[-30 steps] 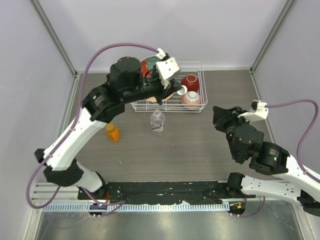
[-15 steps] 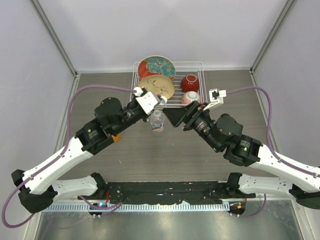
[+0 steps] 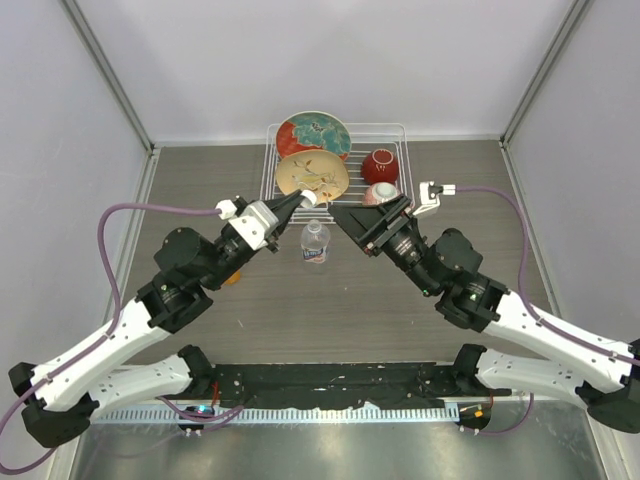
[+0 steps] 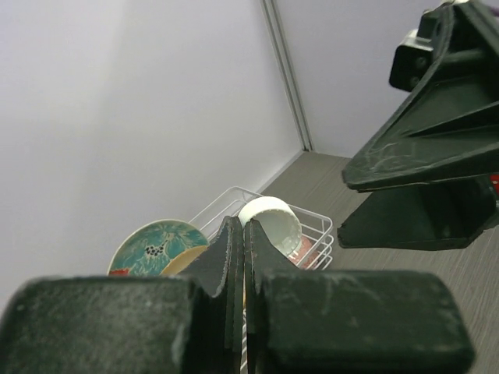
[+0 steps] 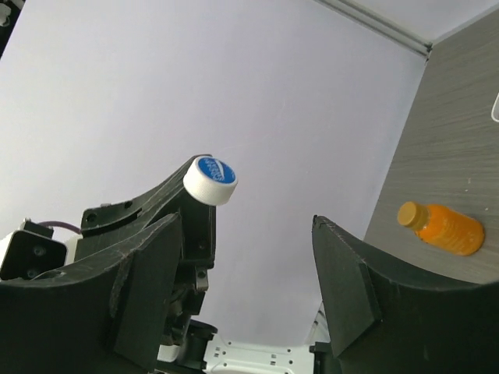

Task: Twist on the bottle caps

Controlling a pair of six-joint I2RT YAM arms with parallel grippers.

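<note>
White cap [image 3: 308, 198] is pinched right at the tips of the left gripper [image 3: 296, 203], jaws clamped tight on it, logo side facing outward. From overhead it's parked just at 12 o'clock of the water bottle [image 3: 315, 243], held up off the table and not lined up over the neck yet. The right gripper [image 3: 345, 215] is spread wide with nothing in it, at about 1 o'clock of that bottle, pointed toward the cap. The orange bottle [image 5: 441, 227] is off at 8 o'clock, mostly hidden under the left arm from above. Whether its own cap is on can't really be told.

To do this step well, the water bottle should probably be grabbed round its body by the open jaws first, so it isn't spun or tipped. Then the cap gets brought toward 6 o'clock, kept level, centred on the neck and seated before any twisting. That pinch looks shallow, so light downward pressure is advised.
</note>
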